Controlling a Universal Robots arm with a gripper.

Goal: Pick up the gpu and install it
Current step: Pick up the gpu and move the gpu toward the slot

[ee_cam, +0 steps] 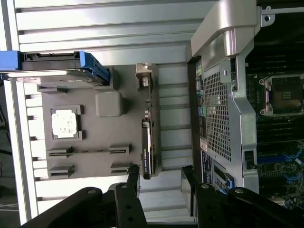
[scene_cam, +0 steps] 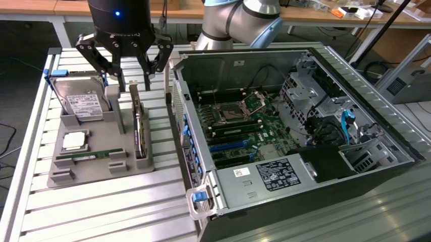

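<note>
The gpu (scene_cam: 139,126) stands on edge in the grey holder tray (scene_cam: 94,174), on the side nearest the open computer case (scene_cam: 269,201). The gripper (scene_cam: 132,79) hovers over 1 end of the card, its 2 fingers spread wide and gripping nothing. The card is neither lifted nor installed, so the whole task remains.

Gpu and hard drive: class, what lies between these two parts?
A grey block stands between the hard drive and the gpu. The wrist view shows it most plainly, and the exterior view shows it too.
</note>
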